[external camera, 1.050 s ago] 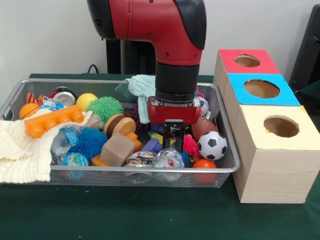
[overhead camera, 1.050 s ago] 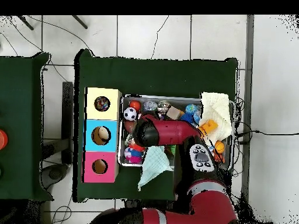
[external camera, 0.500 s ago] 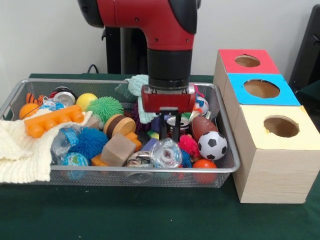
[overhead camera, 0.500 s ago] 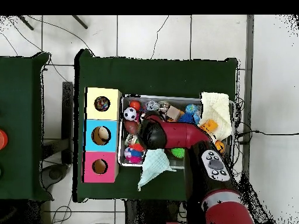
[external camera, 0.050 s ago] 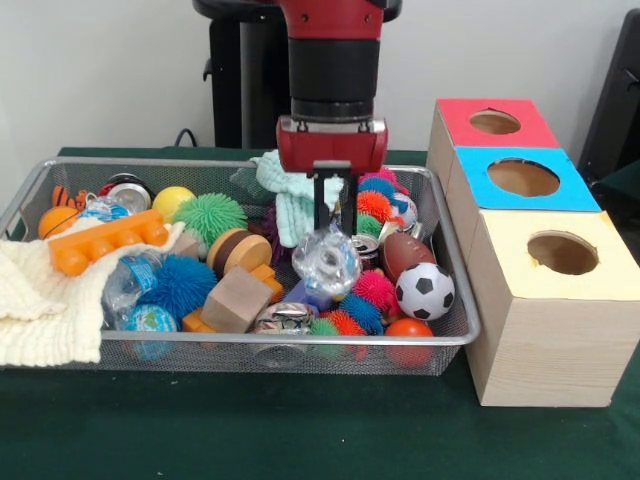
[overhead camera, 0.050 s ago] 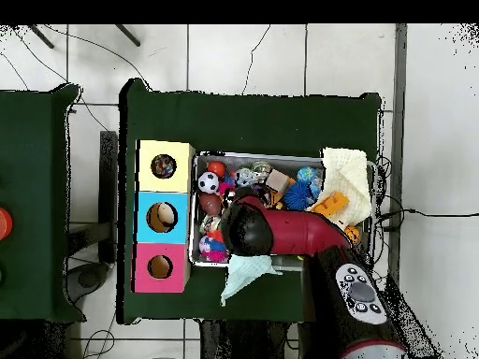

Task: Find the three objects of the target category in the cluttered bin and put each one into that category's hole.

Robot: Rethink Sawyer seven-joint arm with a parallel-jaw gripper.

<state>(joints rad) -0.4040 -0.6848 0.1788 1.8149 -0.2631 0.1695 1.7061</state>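
My gripper (external camera, 0.050 s ago: 334,232) hangs over the middle of the wire bin (external camera, 0.050 s ago: 250,340), shut on a crumpled clear plastic bottle (external camera, 0.050 s ago: 327,263) that is lifted just above the clutter. Another crushed clear bottle (external camera, 0.050 s ago: 135,280) lies at the bin's left, beside a blue spiky ball (external camera, 0.050 s ago: 180,283). A flattened can (external camera, 0.050 s ago: 285,318) rests by the front rim. Three boxes with holes stand right of the bin: red (external camera, 0.050 s ago: 497,122), blue (external camera, 0.050 s ago: 523,177), yellow (external camera, 0.050 s ago: 562,253). In the overhead view the arm (overhead camera, 0.050 s ago: 281,232) covers the gripper, and the boxes (overhead camera, 0.050 s ago: 164,217) line the bin's left side.
The bin also holds a soccer ball (external camera, 0.050 s ago: 424,290), a brown football (external camera, 0.050 s ago: 407,252), an orange block (external camera, 0.050 s ago: 108,240), a green spiky ball (external camera, 0.050 s ago: 209,215), wooden blocks (external camera, 0.050 s ago: 236,298) and several small spiky balls. A cream cloth (external camera, 0.050 s ago: 40,300) drapes over the left rim, a mint cloth (external camera, 0.050 s ago: 290,190) over the far rim.
The gripper has risen out of the clutter with the crumpled bottle, which came up off the bin's front. The arm has lifted, uncovering spiky balls beneath.
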